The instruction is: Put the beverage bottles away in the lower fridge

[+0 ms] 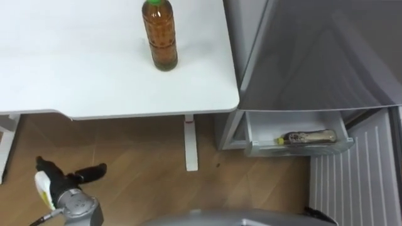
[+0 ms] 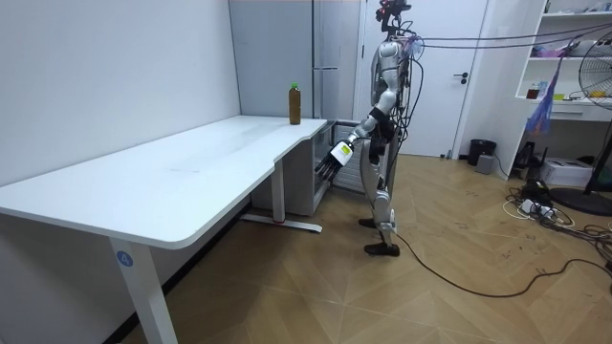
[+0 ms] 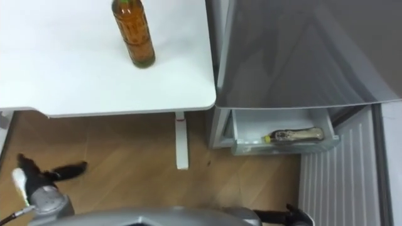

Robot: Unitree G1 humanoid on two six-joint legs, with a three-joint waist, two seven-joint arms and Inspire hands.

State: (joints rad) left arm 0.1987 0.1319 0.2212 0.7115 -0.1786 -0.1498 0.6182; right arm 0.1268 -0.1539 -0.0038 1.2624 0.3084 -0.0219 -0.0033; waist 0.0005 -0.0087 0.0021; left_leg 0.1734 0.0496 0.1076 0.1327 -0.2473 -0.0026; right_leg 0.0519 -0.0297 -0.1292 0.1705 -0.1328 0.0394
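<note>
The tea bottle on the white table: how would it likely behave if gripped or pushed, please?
The tea bottle looks nearly full, so probably heavy for its size. Tall and narrow, upright on the table, it may tip if pushed near its green cap. Lying down, its round body would likely roll.

We see an amber-brown upright bottle point(image 1: 159, 34) with a green cap, a plain white table point(image 1: 75, 81), a grey fridge point(image 1: 314, 56), a whitish drawer point(image 1: 260, 148), a dark brown lying bottle point(image 1: 308, 137) with a yellow cap, a white ribbed door lining point(image 1: 358, 182), a brown herringbone wood floor point(image 1: 138, 163), our black left hand point(image 1: 63, 181)
</note>
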